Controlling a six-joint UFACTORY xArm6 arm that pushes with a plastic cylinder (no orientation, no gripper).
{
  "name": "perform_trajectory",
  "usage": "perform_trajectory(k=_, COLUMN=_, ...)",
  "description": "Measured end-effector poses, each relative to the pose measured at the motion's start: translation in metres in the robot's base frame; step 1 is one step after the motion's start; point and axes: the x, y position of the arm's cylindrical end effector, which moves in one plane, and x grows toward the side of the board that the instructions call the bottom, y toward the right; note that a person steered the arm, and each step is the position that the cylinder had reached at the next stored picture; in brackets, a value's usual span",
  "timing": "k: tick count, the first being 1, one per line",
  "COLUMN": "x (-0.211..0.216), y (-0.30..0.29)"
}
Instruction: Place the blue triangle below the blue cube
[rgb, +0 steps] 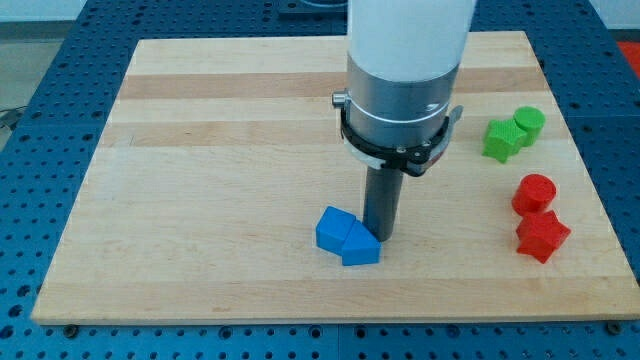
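A blue cube (332, 228) sits near the bottom middle of the wooden board (200, 150). A blue triangle (360, 246) lies against the cube's lower right side, touching it. My tip (379, 238) stands on the board just right of the cube and at the upper right edge of the triangle, touching or nearly touching both. The rod and the white and silver arm body rise above it and hide the board behind.
At the view's right stand a green star-shaped block (501, 139) and a green cylinder (529, 124), touching. Below them are a red cylinder (534, 193) and a red star-shaped block (542, 236). The board lies on a blue perforated table.
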Motion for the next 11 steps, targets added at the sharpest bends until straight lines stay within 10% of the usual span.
perform_trajectory(k=6, x=0.041, y=-0.017)
perform_trajectory(k=9, x=-0.014, y=-0.036)
perform_trajectory(k=11, x=0.029, y=0.029)
